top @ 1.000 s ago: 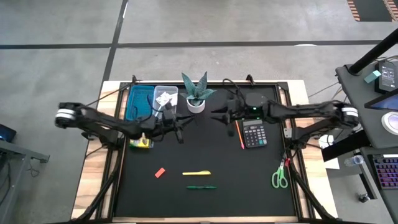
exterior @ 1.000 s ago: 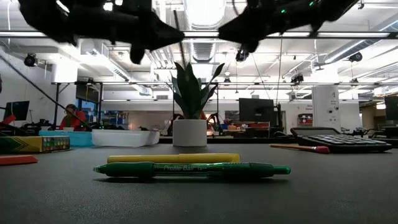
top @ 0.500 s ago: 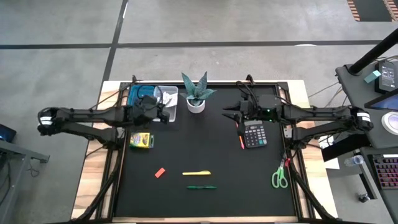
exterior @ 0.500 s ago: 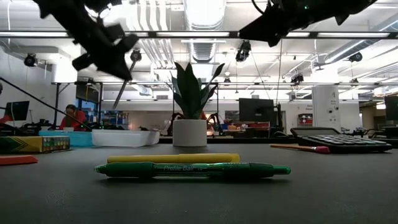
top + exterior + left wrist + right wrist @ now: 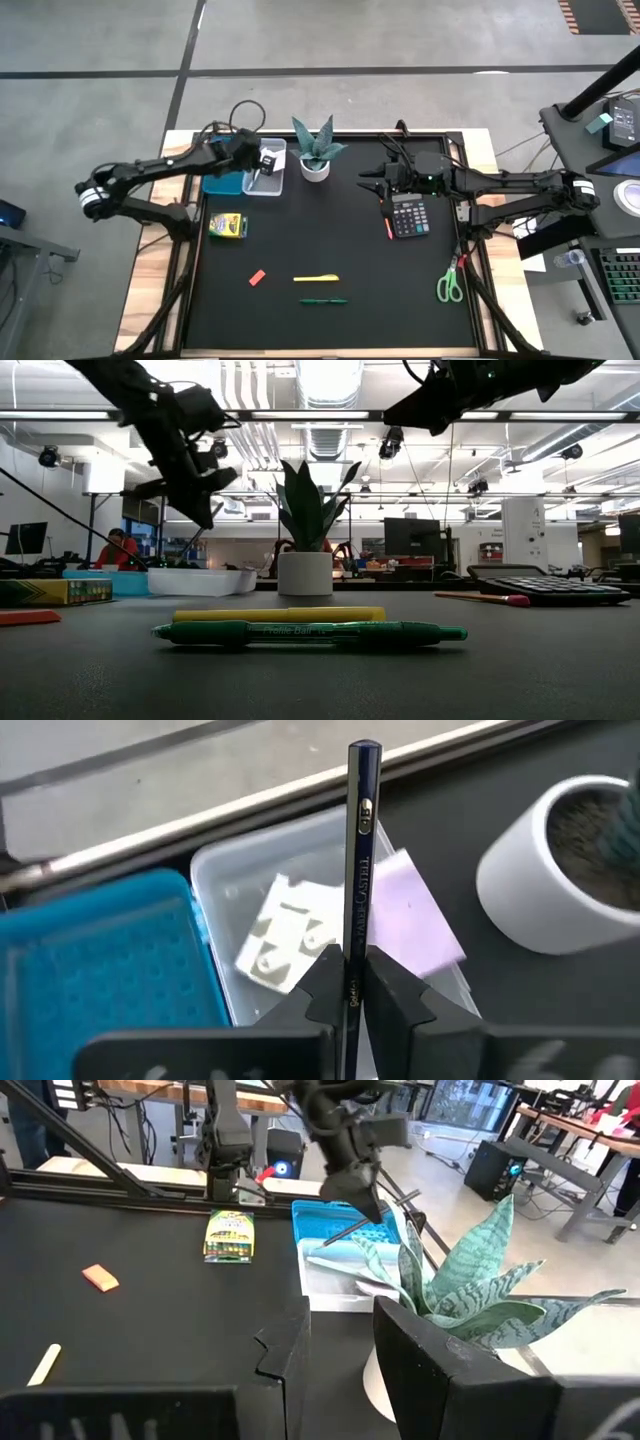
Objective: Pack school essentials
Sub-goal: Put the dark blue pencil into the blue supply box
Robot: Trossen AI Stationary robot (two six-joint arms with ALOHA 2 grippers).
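Two fingers of the left gripper (image 5: 352, 982) pinch a dark blue pencil (image 5: 359, 850), its lower end hidden between them, over the clear tray (image 5: 225, 880) at the table's far edge. Right gripper (image 5: 368, 182) hovers parted near the calculator (image 5: 407, 214).

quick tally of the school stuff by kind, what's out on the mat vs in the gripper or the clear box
Pens/pencils: 4 – yellow pen, green pen, orange pencil, dark pencil in the left gripper
Eraser: 1
Crayon box: 1
Scissors: 1
White packet in the clear box: 1
Calculator: 1
Lilac paper pad in the clear box: 1
Total: 10
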